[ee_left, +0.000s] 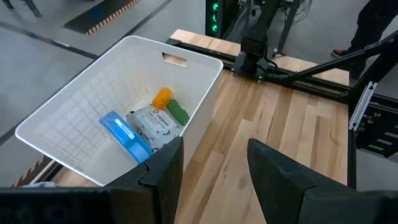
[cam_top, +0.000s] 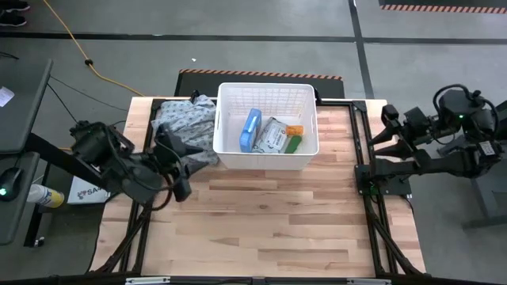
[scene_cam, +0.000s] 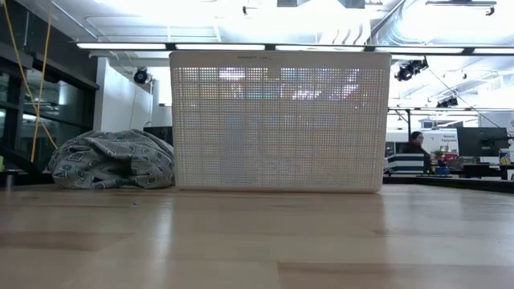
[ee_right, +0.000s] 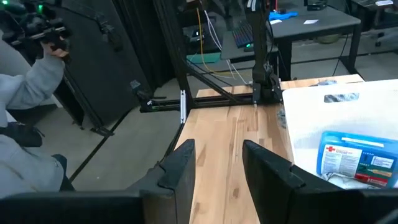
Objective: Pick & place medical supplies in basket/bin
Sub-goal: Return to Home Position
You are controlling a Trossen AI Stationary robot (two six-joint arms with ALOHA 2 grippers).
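Both arms are finished in matte black. The left arm (cam_top: 107, 158) is built from boxy joint housings linked by slim, straight segments, and the right arm (cam_top: 444, 142) matches it in form and colour. Behind the right gripper (ee_right: 217, 146), a small green indicator light (cam_top: 459, 119) shows on a joint housing. The right gripper and the left gripper (ee_left: 216, 143) each carry 2 flat, dark fingers (ee_left: 166, 171), wedge-shaped, with hard angular edges and a dull surface.
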